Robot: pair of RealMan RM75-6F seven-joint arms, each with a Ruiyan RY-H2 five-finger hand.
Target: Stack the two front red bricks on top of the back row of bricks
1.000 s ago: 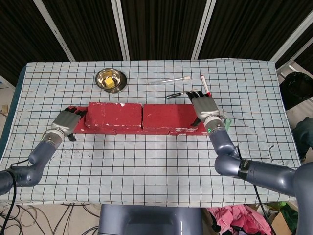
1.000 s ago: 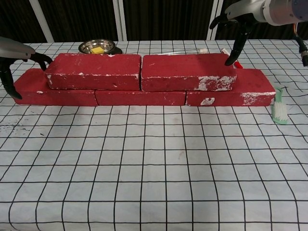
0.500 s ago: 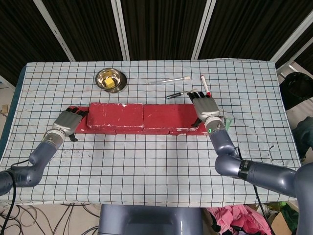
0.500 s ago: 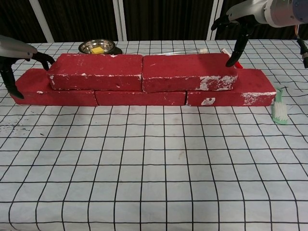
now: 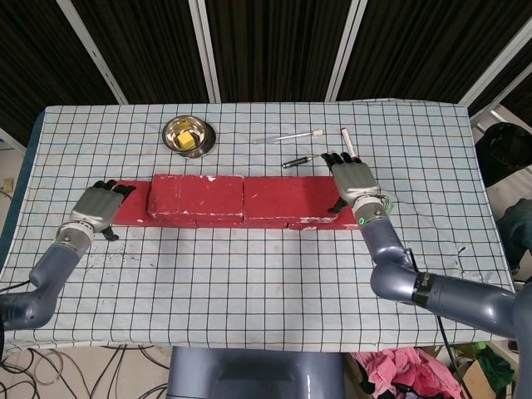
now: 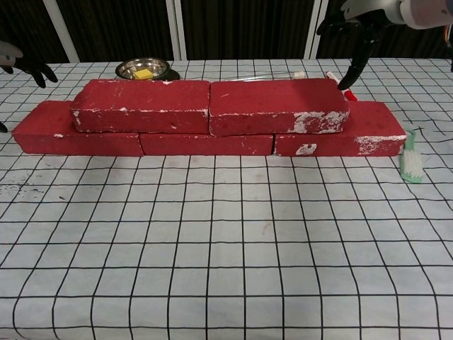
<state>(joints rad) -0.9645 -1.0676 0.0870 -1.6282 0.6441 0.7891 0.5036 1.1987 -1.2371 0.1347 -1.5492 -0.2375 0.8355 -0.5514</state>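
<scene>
From the chest view you see that the two upper red bricks point(image 6: 209, 104) lie end to end on the back row of bricks point(image 6: 205, 138), which runs across the middle of the bench point(image 6: 226, 248); from the head view this height is hard to read, and the stack looks like one flat red strip. The head view shows you both hands complete. Your left hand point(image 5: 93, 207) is beside the left end of the lower row, apart from it, its fingers spread and holding nothing. Your right hand point(image 5: 352, 184) is above the right end of the stack, fingers spread and also empty; the chest view cuts off most of the left hand. Near the far edge of the bench a metal bowl point(image 5: 188, 134) holds a yellow piece. Beside the right end of the row lies a green and white thing point(image 6: 410, 161), which you cannot identify
</scene>
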